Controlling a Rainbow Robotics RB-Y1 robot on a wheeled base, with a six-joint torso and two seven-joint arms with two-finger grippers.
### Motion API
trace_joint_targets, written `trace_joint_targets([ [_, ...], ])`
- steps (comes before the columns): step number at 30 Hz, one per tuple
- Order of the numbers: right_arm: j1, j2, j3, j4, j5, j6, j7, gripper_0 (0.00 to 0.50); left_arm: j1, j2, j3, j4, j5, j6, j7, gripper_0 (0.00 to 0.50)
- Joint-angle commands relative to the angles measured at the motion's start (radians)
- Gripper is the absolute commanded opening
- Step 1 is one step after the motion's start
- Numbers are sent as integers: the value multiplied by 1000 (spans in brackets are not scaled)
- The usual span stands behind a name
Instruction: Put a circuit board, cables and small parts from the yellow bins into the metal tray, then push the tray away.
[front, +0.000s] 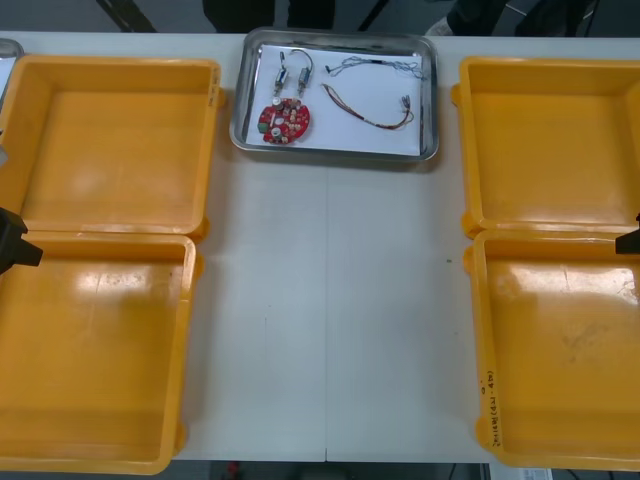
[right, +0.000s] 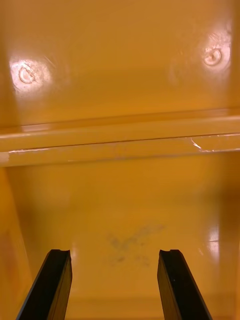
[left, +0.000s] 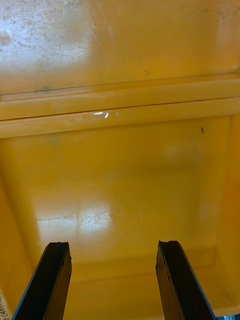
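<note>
Metal tray's (front: 340, 38) loaded, far edge.
My left gripper (left: 113, 246) and right gripper (right: 114, 253) hang spread apart over the yellow bins (front: 100, 350).

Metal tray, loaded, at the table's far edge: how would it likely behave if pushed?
The metal tray would probably slide easily: shiny metal on a smooth table. It looks low and wide, so tipping seems unlikely. The loose cables and small metal parts inside may shift.
</note>
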Motion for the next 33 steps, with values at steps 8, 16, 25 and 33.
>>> trace_joint_targets([
  [8,51,-35,-22,-29,-14,3,-2,500,11,45,33,-25,8,6,-39,500],
  [16,55,-38,-22,-29,-25,3,5,500,11,45,33,-25,8,6,-39,500],
  [25,55,-38,-22,-29,-25,3,7,500,11,45,33,-25,8,6,-39,500],
  [33,55,-38,-22,-29,-25,3,7,500,11,45,33,-25,8,6,-39,500],
])
